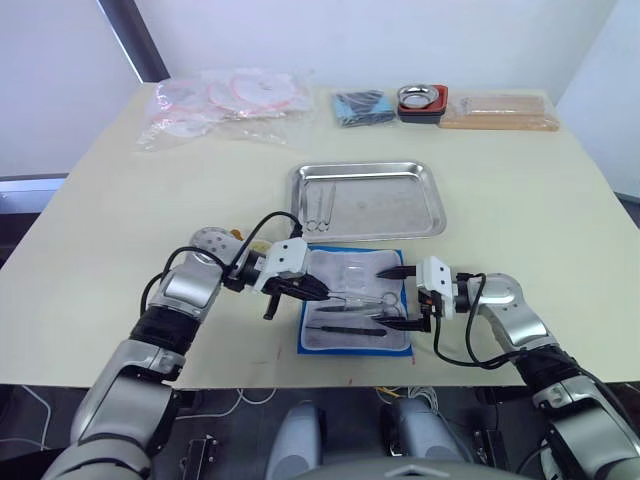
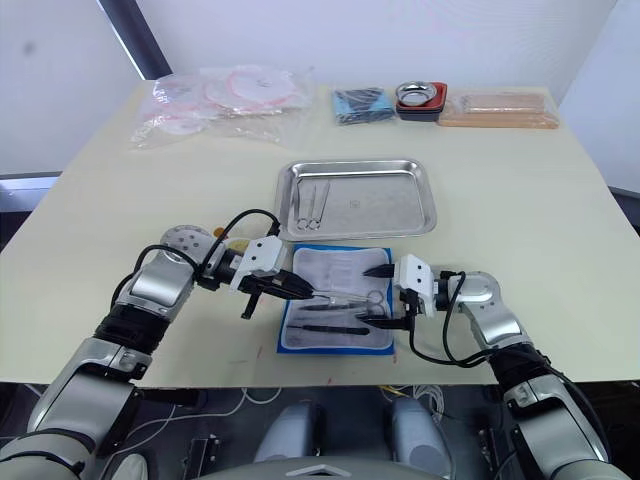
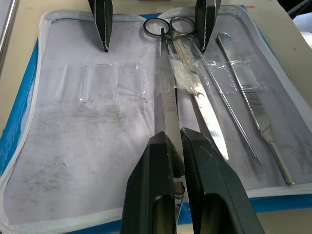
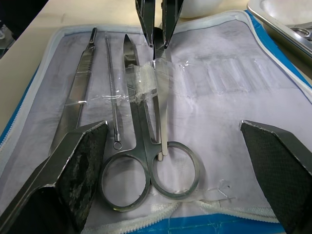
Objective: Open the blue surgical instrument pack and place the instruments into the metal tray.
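Two grippers work over the pack | left gripper (image 3: pixel 176 146) pinches slim forceps (image 3: pixel 167 92) at one end | right gripper (image 4: pixel 173 141) gapes empty above scissors (image 4: pixel 146 161) | blue surgical instrument pack (image 1: pixel 355 312) lies unfolded just before metal tray (image 1: pixel 368 200) | steel looks light, rigid, slick; grip serrated midsection.

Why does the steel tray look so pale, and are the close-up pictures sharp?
Left eye view: the tray mirrors the pale room, so it looks washed out. Left wrist view: scissors and tweezers on the pack are crisp, with bright glints. Right wrist view: the right gripper fingers loom large and dark.
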Motion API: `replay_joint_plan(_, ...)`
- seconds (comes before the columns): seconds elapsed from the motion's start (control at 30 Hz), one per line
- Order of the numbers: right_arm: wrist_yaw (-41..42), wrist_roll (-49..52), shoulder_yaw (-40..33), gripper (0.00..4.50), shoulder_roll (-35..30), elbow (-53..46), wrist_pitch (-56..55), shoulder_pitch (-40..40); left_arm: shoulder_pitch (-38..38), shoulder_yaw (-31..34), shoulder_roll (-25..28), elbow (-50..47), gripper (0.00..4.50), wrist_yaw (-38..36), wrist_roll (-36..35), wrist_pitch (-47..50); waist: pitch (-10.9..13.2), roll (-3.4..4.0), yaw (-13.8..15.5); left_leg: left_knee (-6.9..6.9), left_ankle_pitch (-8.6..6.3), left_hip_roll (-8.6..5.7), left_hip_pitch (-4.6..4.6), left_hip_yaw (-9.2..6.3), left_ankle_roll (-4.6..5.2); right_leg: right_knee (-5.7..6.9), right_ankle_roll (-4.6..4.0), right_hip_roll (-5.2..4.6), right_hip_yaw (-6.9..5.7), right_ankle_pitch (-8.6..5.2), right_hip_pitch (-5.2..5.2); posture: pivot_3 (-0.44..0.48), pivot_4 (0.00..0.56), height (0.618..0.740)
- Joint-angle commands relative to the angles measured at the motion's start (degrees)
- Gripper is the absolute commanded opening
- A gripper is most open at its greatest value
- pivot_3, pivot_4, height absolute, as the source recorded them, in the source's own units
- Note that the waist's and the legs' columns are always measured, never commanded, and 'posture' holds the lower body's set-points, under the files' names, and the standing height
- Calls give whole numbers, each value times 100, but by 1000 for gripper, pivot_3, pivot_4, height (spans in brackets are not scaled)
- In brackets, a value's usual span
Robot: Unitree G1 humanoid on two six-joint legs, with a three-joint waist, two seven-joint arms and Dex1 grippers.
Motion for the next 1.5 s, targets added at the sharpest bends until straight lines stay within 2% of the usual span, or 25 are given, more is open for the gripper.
replay_joint_plan(0.03, -107, -558, 311, 4500, -82, 658, 288, 215, -152, 16, 146, -370, 45, -116, -48, 238, 0, 0, 0, 0, 0, 0, 0, 0, 0, 0, 0, 0, 0, 0, 0, 0, 150, 740)
replay_joint_plan(0.37, -116, -567, 307, 4500, -103, 643, 290, 243, -370, -127, 516, -944, 45, -129, 28, 1165, 1, -1, 1, 0, 0, 1, 0, 0, 0, 0, 8, 2, 0, -5, 0, 0, 150, 740)
replay_joint_plan(0.8, -125, -550, 301, 4500, -99, 593, 295, 290, -379, -58, 908, -1164, 45, -308, -82, 1410, 1, -2, 4, 0, 0, 2, 0, 0, 0, 0, 7, 1, 1, -7, 0, 0, 150, 740)
replay_joint_plan(1.1, -108, -547, 307, 4500, -82, 619, 279, 261, -306, 87, 1552, -1354, 45, -497, -304, 1520, 1, -1, 7, 0, 0, 3, 1, 0, 0, 0, 13, 1, 0, -12, -1, 0, 150, 740)
replay_joint_plan(1.37, -93, -547, 316, 4500, -75, 627, 260, 260, -232, 270, 2083, -1662, 45, -586, -772, 1888, 3, -4, 8, 0, 0, 7, 0, -1, 0, 0, 15, 2, 0, -15, -2, 0, 150, 740)
replay_joint_plan(1.5, -87, -548, 316, 4500, -81, 628, 250, 265, -223, 378, 2178, -1642, 45, -520, -866, 1885, 3, -4, 10, -1, 0, 7, 2, 0, 0, 0, 16, 2, -1, -16, -2, 0, 150, 740)
